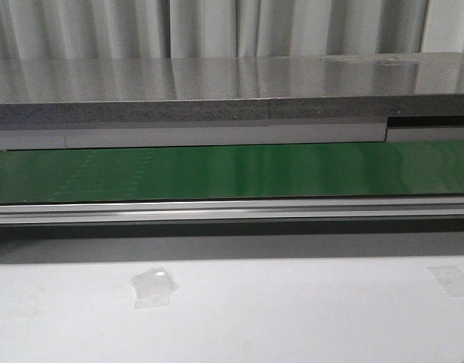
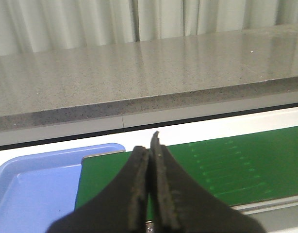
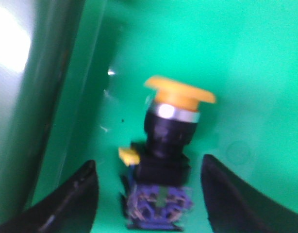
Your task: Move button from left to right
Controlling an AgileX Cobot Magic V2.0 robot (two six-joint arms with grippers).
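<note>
The button (image 3: 166, 145) shows only in the right wrist view. It has a round yellow-orange cap, a black body and a bluish base with a small green mark, and lies on a bright green surface (image 3: 236, 63). My right gripper (image 3: 149, 194) is open, its two dark fingers standing apart on either side of the button's base without touching it. My left gripper (image 2: 150, 160) is shut and empty, held above the left end of the green belt (image 2: 226, 165). Neither gripper shows in the front view.
A blue tray (image 2: 27, 189) sits at the belt's left end. The green conveyor belt (image 1: 232, 172) runs across the front view behind a metal rail (image 1: 232, 210). A grey counter (image 1: 232, 91) lies behind it. Clear tape (image 1: 153, 287) is stuck on the white table.
</note>
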